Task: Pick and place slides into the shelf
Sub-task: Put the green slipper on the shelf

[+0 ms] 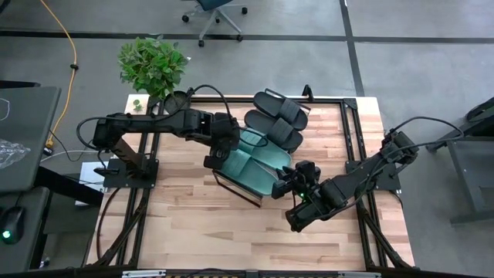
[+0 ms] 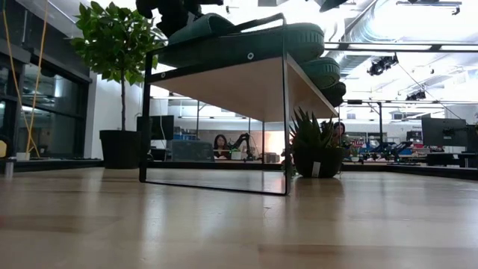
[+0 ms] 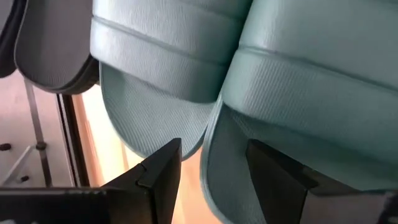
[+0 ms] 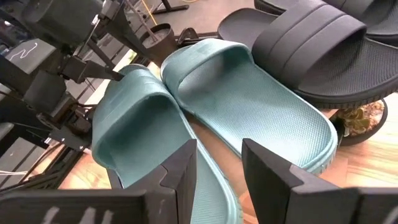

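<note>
All four slides (image 1: pixel 270 143) lie on the shelf (image 2: pixel 246 86); left tool (image 1: pixel 219 158) apart, right tool (image 1: pixel 295 182) seemingly apart, above wooden tabletop (image 1: pixel 193 224).

We see two dark arms (image 1: pixel 154 123) of blocky jointed segments, looping black cables (image 1: pixel 432 127) trailing each, and flat, angular, matte black fingers (image 4: pixel 177 171), possibly plastic.

Grey floor (image 1: pixel 386 69), office chair (image 1: pixel 216 14), potted plant (image 1: pixel 152 66); possibly desks behind.

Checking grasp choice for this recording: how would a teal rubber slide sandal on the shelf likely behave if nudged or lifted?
The teal rubber slide sandal looks light and somewhat flexible. Its textured footbed should resist slipping. Lying flat on the light-wood shelf, it seems unlikely to roll, but could slide.
</note>
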Action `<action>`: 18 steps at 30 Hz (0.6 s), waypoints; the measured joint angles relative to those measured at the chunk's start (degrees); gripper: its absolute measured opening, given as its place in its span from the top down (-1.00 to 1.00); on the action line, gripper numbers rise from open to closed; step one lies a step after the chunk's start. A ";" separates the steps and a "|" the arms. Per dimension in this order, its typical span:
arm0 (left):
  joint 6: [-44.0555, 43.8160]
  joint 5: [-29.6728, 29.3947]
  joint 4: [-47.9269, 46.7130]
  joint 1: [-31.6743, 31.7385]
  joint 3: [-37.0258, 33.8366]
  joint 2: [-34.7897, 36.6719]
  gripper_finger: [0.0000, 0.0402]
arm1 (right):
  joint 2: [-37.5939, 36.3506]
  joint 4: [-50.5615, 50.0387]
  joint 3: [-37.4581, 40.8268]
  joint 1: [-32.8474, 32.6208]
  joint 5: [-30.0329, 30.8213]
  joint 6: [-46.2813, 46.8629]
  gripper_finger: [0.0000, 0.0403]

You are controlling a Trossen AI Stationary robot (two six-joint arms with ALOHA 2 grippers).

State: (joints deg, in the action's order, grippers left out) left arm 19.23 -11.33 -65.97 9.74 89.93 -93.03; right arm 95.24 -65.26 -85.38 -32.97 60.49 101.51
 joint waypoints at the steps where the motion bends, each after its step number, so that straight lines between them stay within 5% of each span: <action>1: -0.05 -0.03 0.38 0.00 0.00 -0.02 0.13 | 0.00 -0.11 0.00 0.00 0.02 0.00 0.42; 18: -0.01 0.47 -0.38 0.00 -0.02 0.02 0.13 | 0.00 -0.08 0.00 0.26 -0.56 -2.99 0.42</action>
State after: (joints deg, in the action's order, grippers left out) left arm 19.22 -10.87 -66.35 9.74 89.91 -93.01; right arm 95.24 -65.34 -85.38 -32.71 59.93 98.52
